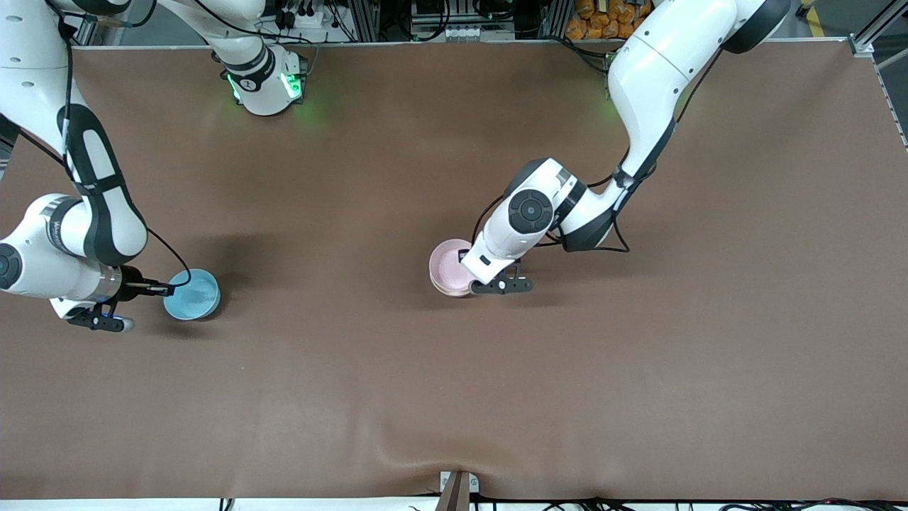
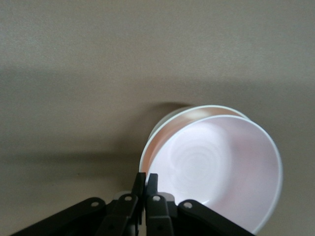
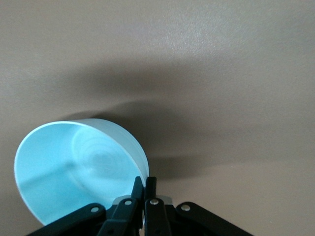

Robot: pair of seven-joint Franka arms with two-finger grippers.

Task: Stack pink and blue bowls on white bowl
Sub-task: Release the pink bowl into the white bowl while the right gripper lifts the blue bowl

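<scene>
Two bowls show clearly, one pink bowl (image 1: pixel 448 267) and one blue bowl (image 1: pixel 193 294), both round, so no long axis. Pink one sits mouth up, nested in the white bowl (image 2: pixel 162 127), of which only a rim sliver shows under it in my left wrist view; that pair rests mid-counter (image 1: pixel 454 397). My left gripper (image 1: pixel 474 278) is pinched narrow on the pink bowl's rim at the edge toward the left arm's end. Blue bowl opens upward, tipped in my right wrist view, at the right arm's end of the counter; whether it touches the counter, can't tell. My right gripper (image 1: pixel 167 289) is pinched narrow on its rim. Both bowls are plain, smooth, pale, glossy inside.
</scene>
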